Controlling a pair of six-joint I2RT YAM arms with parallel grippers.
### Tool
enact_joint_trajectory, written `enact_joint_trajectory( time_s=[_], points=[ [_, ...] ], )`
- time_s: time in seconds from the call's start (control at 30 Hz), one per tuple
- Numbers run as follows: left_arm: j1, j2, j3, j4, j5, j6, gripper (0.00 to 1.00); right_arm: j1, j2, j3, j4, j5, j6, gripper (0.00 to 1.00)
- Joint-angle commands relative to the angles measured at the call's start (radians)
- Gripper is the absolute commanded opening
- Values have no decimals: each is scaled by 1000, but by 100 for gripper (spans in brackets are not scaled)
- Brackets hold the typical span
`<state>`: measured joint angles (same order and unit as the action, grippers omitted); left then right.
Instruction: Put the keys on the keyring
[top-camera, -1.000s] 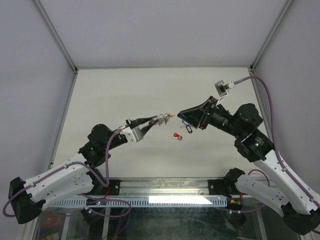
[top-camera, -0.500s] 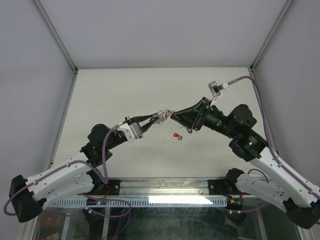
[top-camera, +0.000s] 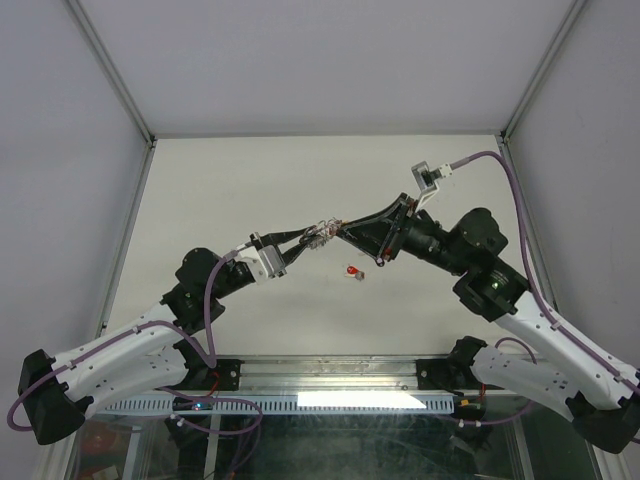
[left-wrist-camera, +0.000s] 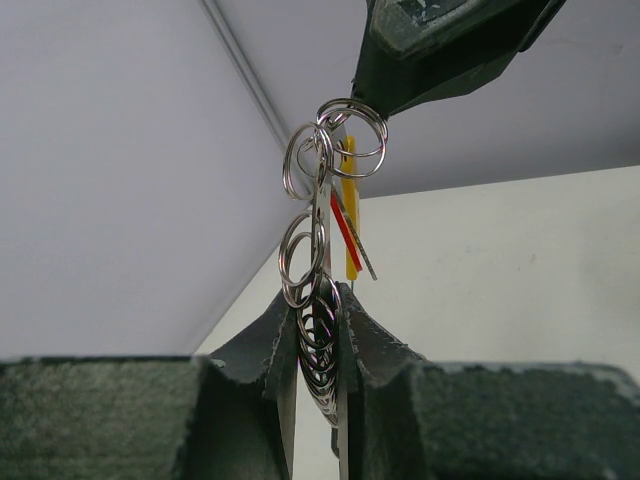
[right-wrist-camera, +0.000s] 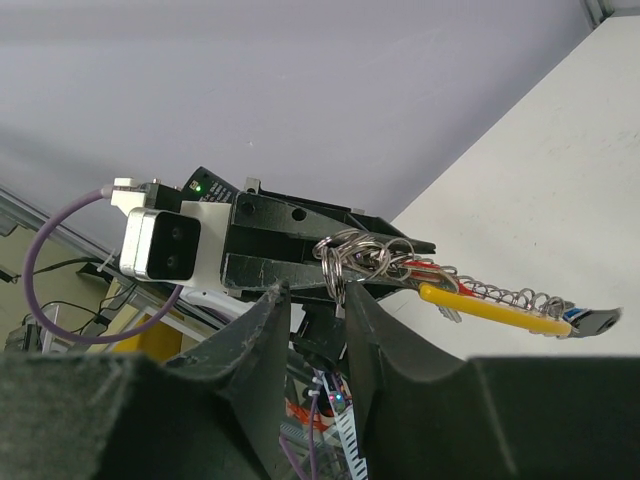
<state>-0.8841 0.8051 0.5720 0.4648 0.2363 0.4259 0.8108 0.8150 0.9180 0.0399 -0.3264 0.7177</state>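
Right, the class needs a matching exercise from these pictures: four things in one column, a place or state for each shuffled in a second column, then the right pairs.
Column one
1. small silver key with a red plastic tag
2. left gripper
3. right gripper
4. straight yellow bar with small silver rings

Column two
A. reaches in from the table's right side
B. held in the air between both arms
C. lies on the white table
D. clamped on a stack of silver rings

Pairs: 1-C, 2-D, 3-A, 4-B
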Motion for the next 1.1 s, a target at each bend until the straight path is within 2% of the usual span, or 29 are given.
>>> enact_joint_trajectory(
  time_s=[0.0,0.7,1.07],
  points=[
    [-6,-3,25,86,14,-21,0,12,9,0,77,4,12,31],
    [-6,-3,23,80,24,-16,0,22,31,-4,84,20,8,30],
    [-6,-1,17,77,30,-25,0,23,29,-7,103,25,-3,15]
  ],
)
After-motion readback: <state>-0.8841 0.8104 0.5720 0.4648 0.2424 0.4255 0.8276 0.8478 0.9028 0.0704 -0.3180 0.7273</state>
